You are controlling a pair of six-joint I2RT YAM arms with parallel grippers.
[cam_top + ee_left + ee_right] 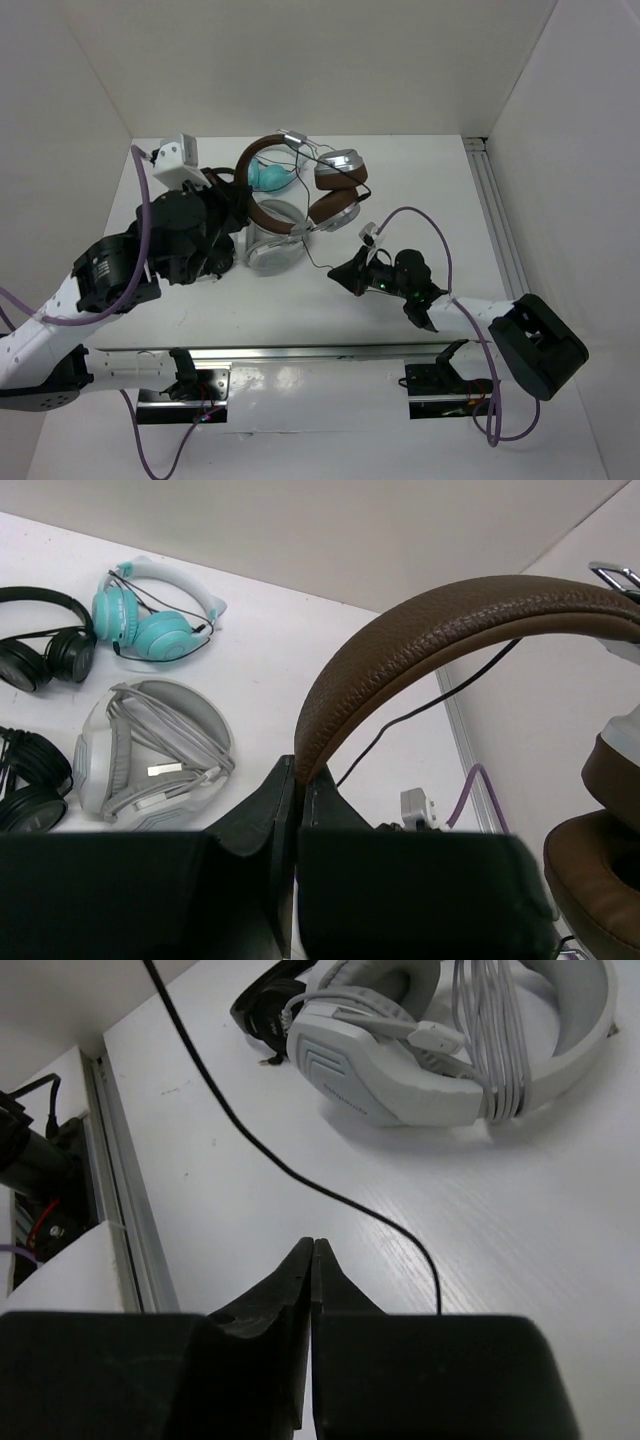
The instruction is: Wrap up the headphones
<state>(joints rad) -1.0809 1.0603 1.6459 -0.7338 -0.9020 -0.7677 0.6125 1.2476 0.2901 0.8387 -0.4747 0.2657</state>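
Brown headband (450, 620) of headphones (338, 185) clamped in left gripper (297, 775); right gripper (312, 1250) closed, black cable (300, 1175) just beyond fingertips.

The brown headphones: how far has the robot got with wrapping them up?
Done: the left gripper is clamped on the brown headband of the headphones. In hand: the right gripper is shut just beside the black cable, with nothing visibly between its fingers. Left: the rest of the wrapping; the cable already runs around and across the headphones, with its loose end trailing towards the right gripper.
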